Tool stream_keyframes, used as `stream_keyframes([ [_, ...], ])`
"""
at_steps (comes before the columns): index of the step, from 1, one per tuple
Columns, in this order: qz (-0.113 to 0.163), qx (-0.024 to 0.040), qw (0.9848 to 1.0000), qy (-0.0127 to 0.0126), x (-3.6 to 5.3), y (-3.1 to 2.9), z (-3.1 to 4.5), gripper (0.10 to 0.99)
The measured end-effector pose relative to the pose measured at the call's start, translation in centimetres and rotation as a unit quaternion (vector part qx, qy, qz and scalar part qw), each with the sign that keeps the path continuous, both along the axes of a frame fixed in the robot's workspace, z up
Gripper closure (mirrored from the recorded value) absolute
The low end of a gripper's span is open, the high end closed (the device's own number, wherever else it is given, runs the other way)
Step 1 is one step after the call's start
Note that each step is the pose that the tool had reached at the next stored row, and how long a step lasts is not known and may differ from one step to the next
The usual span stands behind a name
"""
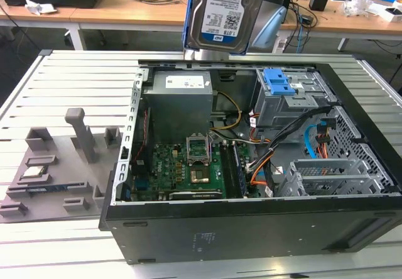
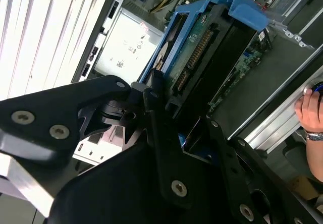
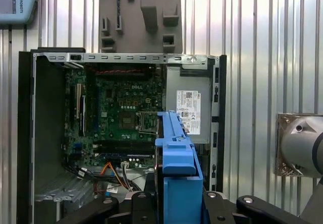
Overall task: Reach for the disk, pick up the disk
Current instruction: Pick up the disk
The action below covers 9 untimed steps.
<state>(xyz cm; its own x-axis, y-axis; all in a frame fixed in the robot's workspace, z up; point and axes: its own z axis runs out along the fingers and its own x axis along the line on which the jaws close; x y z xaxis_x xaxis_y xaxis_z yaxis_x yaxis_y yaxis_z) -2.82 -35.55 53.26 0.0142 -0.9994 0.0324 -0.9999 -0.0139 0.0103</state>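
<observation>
The disk (image 1: 221, 12), a silver hard drive with a white-and-blue label and a blue plastic bracket along its edges, hangs upright in the air above the far side of the open computer case (image 1: 251, 229). In both wrist views my gripper (image 2: 184, 118) (image 3: 179, 204) is shut on it, with a black finger on each side of the bracket. The second wrist view shows the disk (image 2: 202, 47) from its connector end. In the first wrist view the disk (image 3: 176, 153) appears edge-on, high above the case.
Inside the case are a power supply (image 1: 182, 100), a motherboard (image 1: 182, 166), cables, and a grey drive cage with a blue latch (image 1: 279, 81). A grey fixture tray (image 1: 56, 166) lies on the slatted table at the exterior view's left. A person's hand (image 2: 310, 110) is near the case edge.
</observation>
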Motion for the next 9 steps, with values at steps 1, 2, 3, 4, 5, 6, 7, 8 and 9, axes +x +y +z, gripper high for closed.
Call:
stream_keyframes([
  [1, 0.0, 0.0, 1.0, 0.0, 0.11, 0.0, 0.0, 0.725],
  [2, 0.0, -0.0001, 1.0, 0.0, 0.15, 0.0, 0.0, 0.725],
  [3, 0.0, -0.0001, 1.0, 0.0, 0.16, 0.0, 0.0, 0.725],
  [4, 0.0, -0.0001, 1.0, 0.0, 0.16, 0.0, 0.0, 0.725],
  [5, 0.0, -0.0001, 1.0, 0.0, 0.17, 0.0, 0.0, 0.725],
  [6, 0.0, -0.0001, 1.0, 0.0, 0.17, 0.0, 0.0, 0.725],
  [7, 0.0, -0.0001, 1.0, 0.0, 0.17, 0.0, 0.0, 0.725],
  [8, 0.0, -0.0001, 1.0, 0.0, 0.17, 0.0, 0.0, 0.725],
  [9, 0.0, -0.0001, 1.0, 0.0, 0.17, 0.0, 0.0, 0.725],
])
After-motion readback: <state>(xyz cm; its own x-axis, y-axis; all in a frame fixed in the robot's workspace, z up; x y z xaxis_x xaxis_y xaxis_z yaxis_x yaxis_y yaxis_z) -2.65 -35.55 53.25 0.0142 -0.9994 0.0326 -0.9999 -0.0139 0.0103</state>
